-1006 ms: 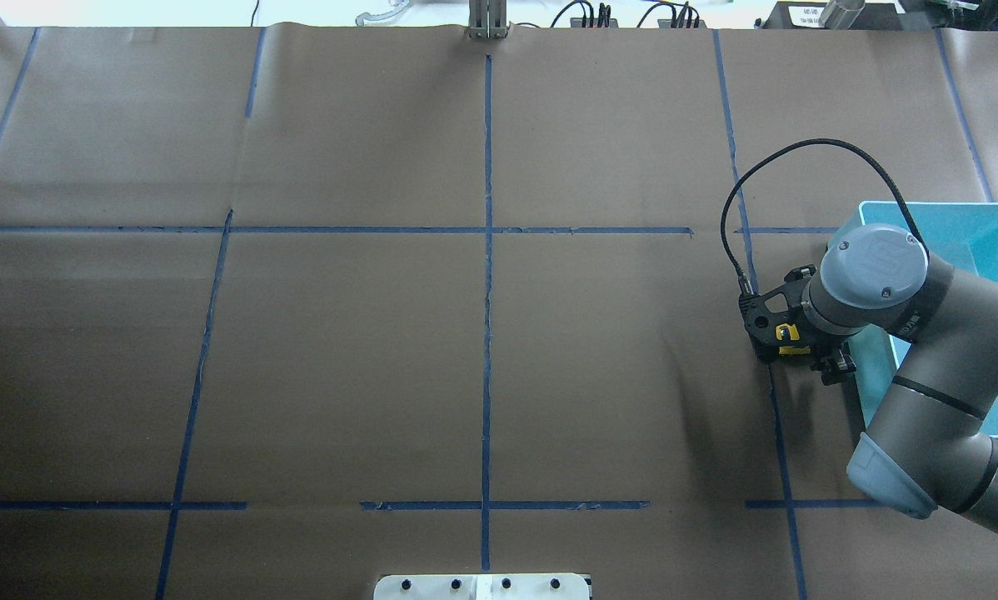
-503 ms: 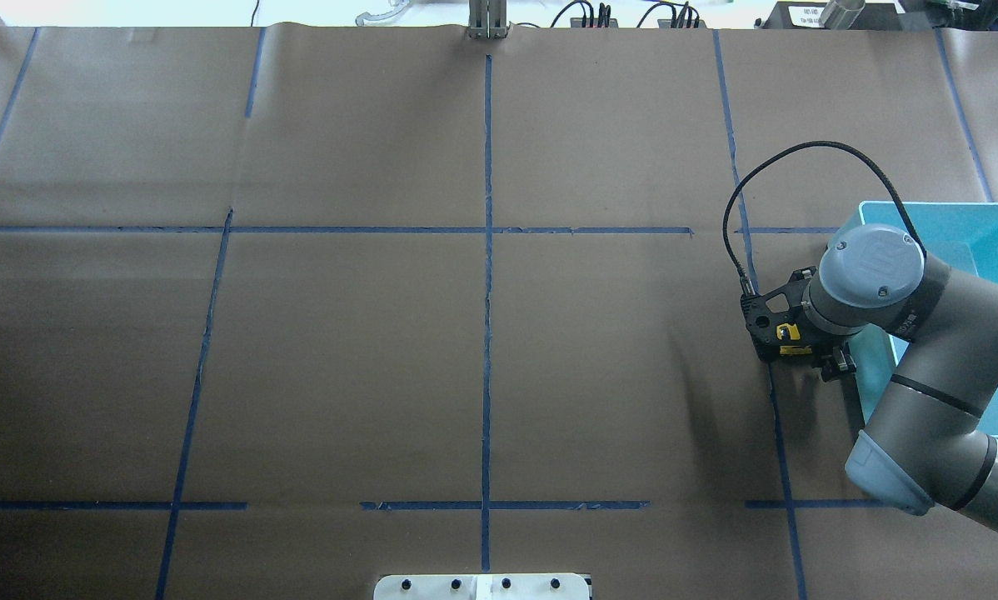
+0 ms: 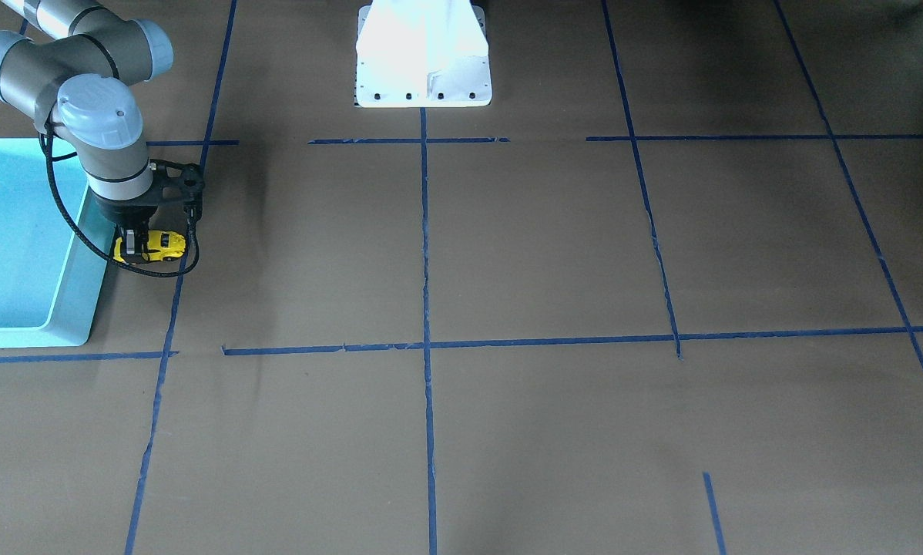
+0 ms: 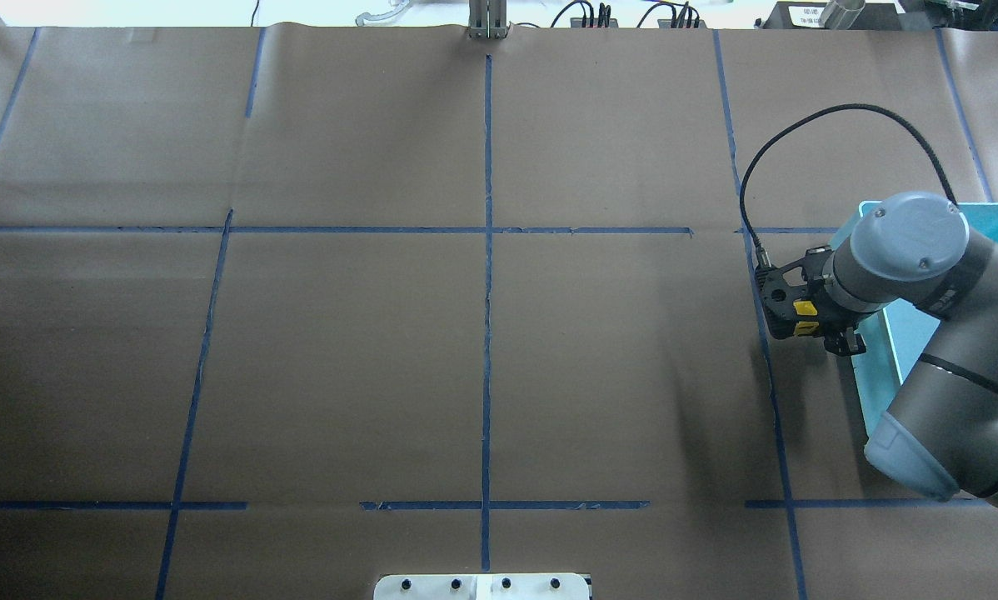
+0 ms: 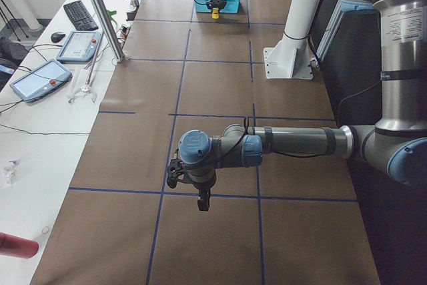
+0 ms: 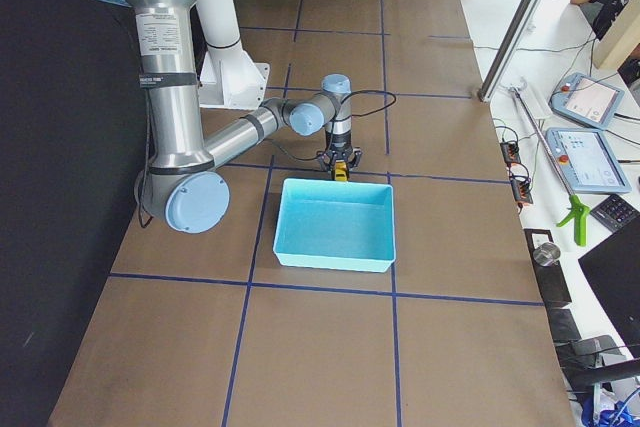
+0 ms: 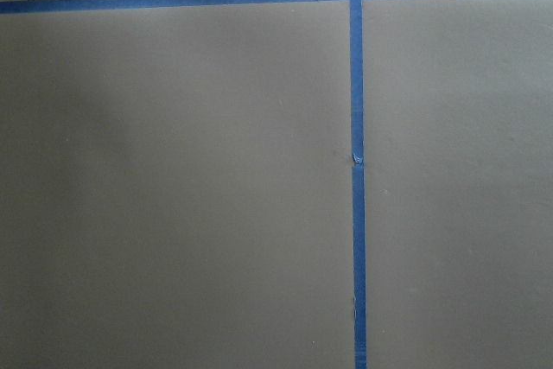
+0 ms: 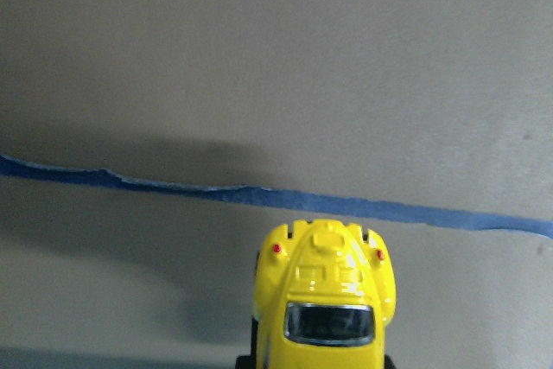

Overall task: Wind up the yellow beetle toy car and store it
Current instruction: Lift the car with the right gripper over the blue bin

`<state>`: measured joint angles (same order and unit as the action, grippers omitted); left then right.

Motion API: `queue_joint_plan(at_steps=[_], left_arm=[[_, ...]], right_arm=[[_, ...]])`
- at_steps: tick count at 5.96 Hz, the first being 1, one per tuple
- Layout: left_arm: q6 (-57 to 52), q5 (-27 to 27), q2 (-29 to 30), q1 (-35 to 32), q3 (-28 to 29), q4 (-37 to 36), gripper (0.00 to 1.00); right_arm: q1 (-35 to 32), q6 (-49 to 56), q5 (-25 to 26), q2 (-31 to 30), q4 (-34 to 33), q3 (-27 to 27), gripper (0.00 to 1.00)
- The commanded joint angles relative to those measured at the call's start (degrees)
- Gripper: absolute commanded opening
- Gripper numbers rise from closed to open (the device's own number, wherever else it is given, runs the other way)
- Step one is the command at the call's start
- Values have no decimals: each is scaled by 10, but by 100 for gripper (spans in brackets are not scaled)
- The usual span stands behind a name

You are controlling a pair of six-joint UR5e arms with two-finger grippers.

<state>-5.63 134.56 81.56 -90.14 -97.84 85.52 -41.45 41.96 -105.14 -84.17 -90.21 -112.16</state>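
exterior front-facing view: right gripper (image 3: 132, 247) has its fingers clamped on the tiny bright yellow beetle toy car (image 3: 167, 244), just beside the light-blue plastic bin (image 3: 70, 271); left gripper (image 5: 202, 204) fingers: cannot tell.

Even, soft overhead light; faint shadows on brown paper (image 4: 341, 350). Glare overexposes white base (image 3: 423, 54) in front-facing view. Right wrist view: yellow beetle toy car (image 8: 324, 300) sharp, glossy highlights.

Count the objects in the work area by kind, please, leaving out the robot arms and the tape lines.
yellow beetle toy car: 1
light-blue bin: 1
Total: 2
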Motion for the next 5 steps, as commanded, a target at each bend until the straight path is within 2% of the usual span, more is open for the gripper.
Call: queue_joint_plan(at_steps=[1,2,3,4,5], left_arm=[[0,0,-1,0,1,0,100],[0,0,1,0,1,0,100],[0,0,-2,0,1,0,100],[0,0,4,1,6,0,100],[0,0,7,1,12,0,100]], right_arm=[[-42,1,-24,-12,-112,-133,0],[-74,40,-25,-26,-140,-148,0],[-109,120,-24,-67,-139,-142,0],[-128,137,-24,-118,-136,-133,0],[-130,144,-23,-127,-112,-98,0]])
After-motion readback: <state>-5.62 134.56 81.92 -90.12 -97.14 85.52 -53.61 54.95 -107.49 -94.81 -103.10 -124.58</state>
